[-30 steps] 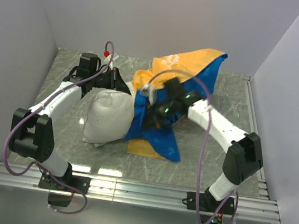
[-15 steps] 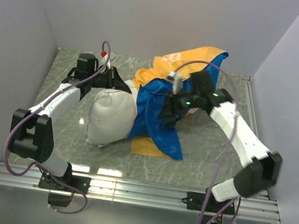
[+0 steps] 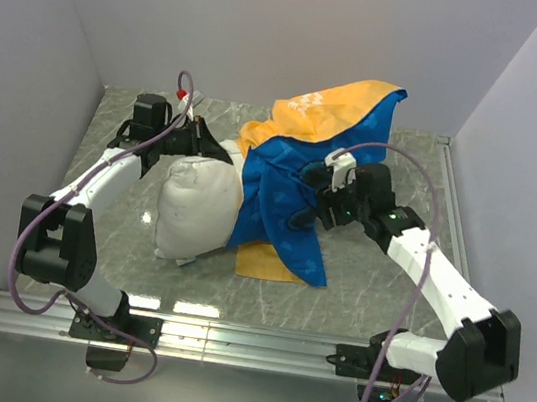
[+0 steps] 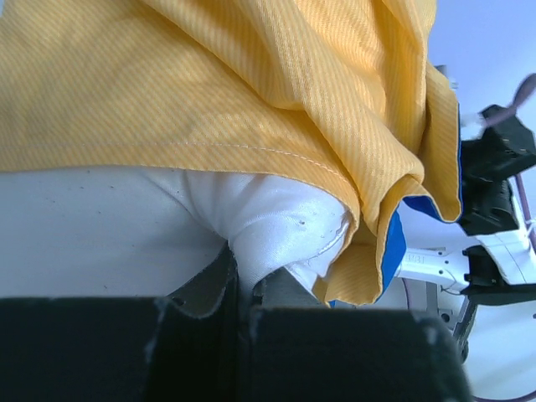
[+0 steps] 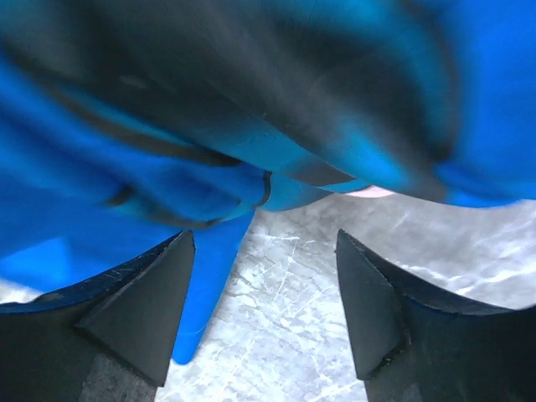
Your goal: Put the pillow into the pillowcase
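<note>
1. The pillow was held up by its far end over the table, left of the middle, with its long side running from the near edge toward the back wall
2. The pillowcase was heaped just to the right of the pillow and touching it; the orange face was up at the far end and the blue face was spread toward the near side
3. The blue cloth overlapped the right side of the pillow, and a strip of orange stuck out from under the blue at the near edge
4. The left gripper was at the far end of the pillow, where the white fabric met the orange
5. In the left wrist view the left gripper was clenched on a pinched fold of the pillow, and the orange pillowcase hung over it from above
6. The right arm showed at the right edge of that view
7. The right gripper was well above the table against the blue cloth, near the middle
8. In the right wrist view its fingers stood wide apart and held nothing, with bare table between them and the blue pillowcase bunched just beyond the tips
</note>
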You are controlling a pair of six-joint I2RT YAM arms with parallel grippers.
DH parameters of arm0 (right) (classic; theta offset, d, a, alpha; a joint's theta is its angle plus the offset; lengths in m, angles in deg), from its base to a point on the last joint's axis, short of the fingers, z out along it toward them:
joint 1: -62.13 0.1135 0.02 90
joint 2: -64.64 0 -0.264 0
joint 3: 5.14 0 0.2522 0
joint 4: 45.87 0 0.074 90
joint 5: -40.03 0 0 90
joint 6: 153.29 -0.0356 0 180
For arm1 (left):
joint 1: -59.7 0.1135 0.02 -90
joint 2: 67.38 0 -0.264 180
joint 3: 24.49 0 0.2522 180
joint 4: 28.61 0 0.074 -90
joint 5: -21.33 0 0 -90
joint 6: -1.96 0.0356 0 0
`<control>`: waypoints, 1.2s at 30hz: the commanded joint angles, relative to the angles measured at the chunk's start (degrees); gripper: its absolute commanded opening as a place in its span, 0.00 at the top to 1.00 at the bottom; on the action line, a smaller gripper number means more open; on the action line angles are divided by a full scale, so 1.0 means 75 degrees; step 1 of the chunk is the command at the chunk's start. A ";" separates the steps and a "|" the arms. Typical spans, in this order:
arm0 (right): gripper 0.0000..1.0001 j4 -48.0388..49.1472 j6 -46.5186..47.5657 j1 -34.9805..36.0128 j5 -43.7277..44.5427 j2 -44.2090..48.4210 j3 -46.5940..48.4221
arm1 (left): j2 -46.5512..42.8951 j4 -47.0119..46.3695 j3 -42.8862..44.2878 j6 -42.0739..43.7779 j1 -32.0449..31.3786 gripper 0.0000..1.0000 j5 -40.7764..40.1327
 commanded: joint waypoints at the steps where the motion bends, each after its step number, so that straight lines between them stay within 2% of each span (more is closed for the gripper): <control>1: 0.29 0.1267 -0.0027 0.0243 0.0510 -0.0315 0.0041 | 0.0101 -0.0172 0.0302 -0.0146 0.0034 0.99 0.0037; 2: 0.36 0.1373 -0.0027 0.0279 0.0475 -0.0398 0.0064 | 0.0101 -0.0183 0.0290 -0.0146 0.0046 0.99 0.0036; 3: 0.68 0.1409 -0.0050 0.0314 0.0359 -0.0550 0.0157 | 0.0113 -0.0206 0.0244 -0.0192 0.0058 0.99 0.0025; 4: 0.85 0.1281 -0.0108 0.0489 0.0207 -0.0610 0.0262 | 0.0124 -0.0218 0.0220 -0.0204 0.0081 0.99 0.0013; 5: 0.96 0.1071 -0.0225 0.0676 -0.0085 -0.0657 0.0368 | 0.0124 -0.0311 0.0138 -0.0262 0.0093 1.00 -0.0010; 6: 1.00 0.0651 -0.0284 0.1049 -0.0436 -0.0657 0.0508 | 0.0113 -0.0451 0.0056 -0.0495 0.0116 1.00 0.0001; 7: 1.00 0.0473 -0.0343 0.1819 -0.0718 -0.0622 0.0544 | 0.0101 -0.0696 0.0021 -0.0555 0.0117 1.00 -0.0022; 11: 1.00 -0.0090 -0.0858 0.3462 -0.2569 -0.0925 0.0895 | 0.0148 -0.1457 -0.0272 -0.1164 0.0128 0.99 -0.0104; 13: 1.00 -0.0710 -0.0684 0.3689 -0.3411 -0.1546 0.1445 | 0.0090 -0.1682 -0.0366 -0.1539 0.0128 1.00 -0.0139; 17: 1.00 -0.1064 -0.0274 0.3304 -0.3463 -0.2215 0.2173 | -0.0051 -0.1847 -0.0600 -0.1692 0.0128 1.00 -0.0116; 21: 1.00 -0.1319 -0.0238 0.2507 -0.3579 -0.2951 0.2955 | -0.0204 -0.1835 -0.0846 -0.1646 0.0105 1.00 -0.0046; 26: 1.00 -0.1240 -0.0273 0.2436 -0.3288 -0.3246 0.3649 | -0.0438 -0.2046 -0.0929 -0.1493 -0.0340 1.00 0.0095; 28: 1.00 -0.1309 -0.0238 0.2389 -0.3077 -0.3410 0.4362 | -0.0380 -0.1884 -0.0568 -0.1038 -0.0422 0.99 0.0025; 31: 1.00 -0.1439 -0.0273 0.2202 -0.3053 -0.3575 0.5312 | -0.0018 -0.1192 0.0872 -0.0217 -0.0213 1.00 -0.0058; 32: 1.00 -0.1392 -0.0296 0.2178 -0.3006 -0.3529 0.5430 | 0.0053 -0.1063 0.1514 -0.0146 -0.0165 1.00 -0.0023; 36: 1.00 -0.0422 -0.0531 0.2224 -0.2865 -0.2676 0.5047 | 0.0265 -0.0184 0.2796 0.0894 -0.0153 1.00 0.0024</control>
